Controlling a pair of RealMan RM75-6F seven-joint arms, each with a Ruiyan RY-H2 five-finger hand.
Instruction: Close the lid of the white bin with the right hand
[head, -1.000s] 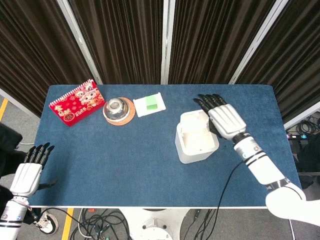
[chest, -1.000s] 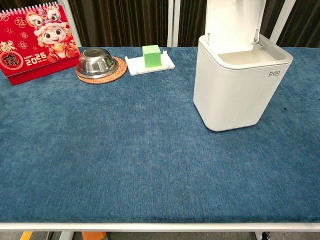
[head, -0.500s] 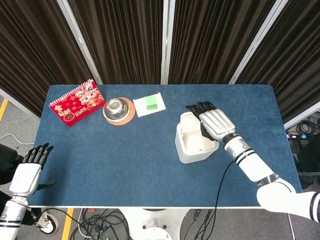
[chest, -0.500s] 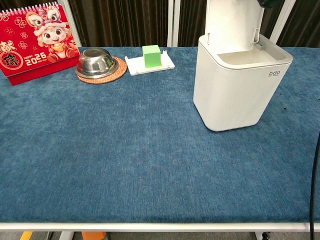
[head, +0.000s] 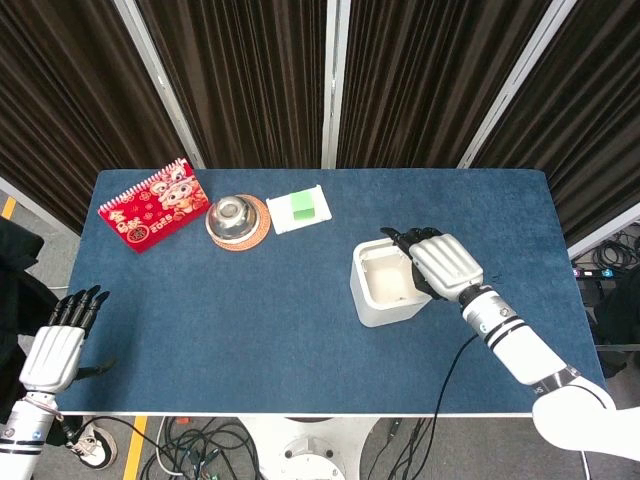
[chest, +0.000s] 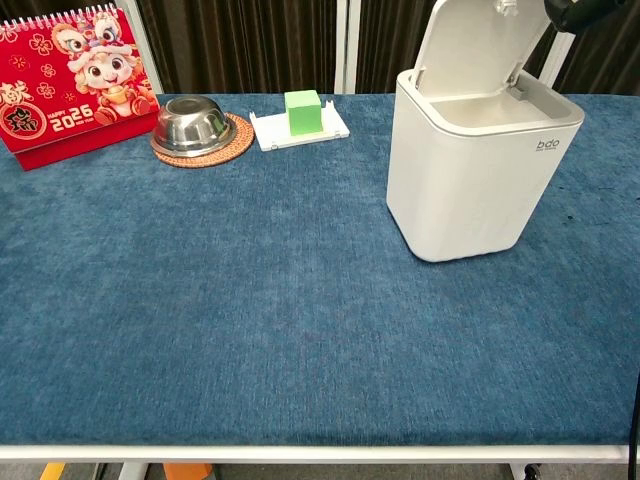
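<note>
The white bin (head: 378, 305) stands on the right half of the blue table (head: 230, 320). Its lid (chest: 478, 45) is hinged at the back and leans forward over the opening, still well raised. My right hand (head: 440, 262) lies on the back of the lid with its dark fingers (head: 405, 240) curved over the top edge; it holds nothing. The chest view catches only a dark bit of that hand (chest: 588, 10) in the top right corner, behind the bin (chest: 470, 190). My left hand (head: 58, 345) hangs off the table's front left corner, fingers apart and empty.
At the back left lie a red calendar (head: 153, 204), a steel bowl (head: 231, 212) on a woven coaster, and a green block (head: 300, 205) on a white tray. A black cable (head: 448, 375) drops from my right forearm over the front edge.
My right hand has pulled back toward the front right, bringing the lid from upright to a forward lean over the bin. The left hand has barely moved.
</note>
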